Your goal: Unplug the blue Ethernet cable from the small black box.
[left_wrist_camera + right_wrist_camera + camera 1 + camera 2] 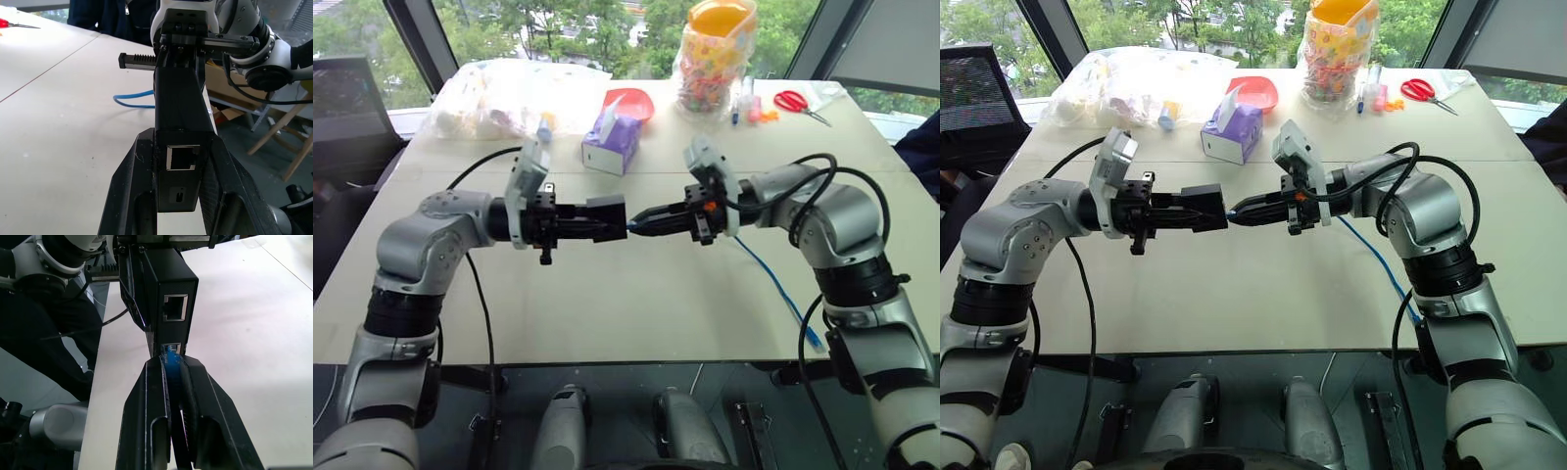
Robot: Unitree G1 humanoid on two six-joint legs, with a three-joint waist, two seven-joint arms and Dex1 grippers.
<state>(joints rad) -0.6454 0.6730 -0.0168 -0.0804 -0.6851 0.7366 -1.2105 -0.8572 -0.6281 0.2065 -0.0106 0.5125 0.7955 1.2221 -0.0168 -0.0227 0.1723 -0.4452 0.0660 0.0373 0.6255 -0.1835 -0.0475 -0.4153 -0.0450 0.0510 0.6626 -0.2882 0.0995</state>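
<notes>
So, left claw (607,217): clamped on small black box (606,211)
right claw (639,224): pinched on blue Ethernet cable (170,356) plug, still plugged in

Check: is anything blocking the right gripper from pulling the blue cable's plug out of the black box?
Nothing visible. The right gripper is shut on the blue Ethernet cable at its plug; the left gripper holds the small black box above the table.

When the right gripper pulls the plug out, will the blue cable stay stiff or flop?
Probably flop: the cable is thin, curving loosely over the table and off its edge. Likely light, so little drag. The right gripper is shut on its plug at the box, so that end should follow.
</notes>
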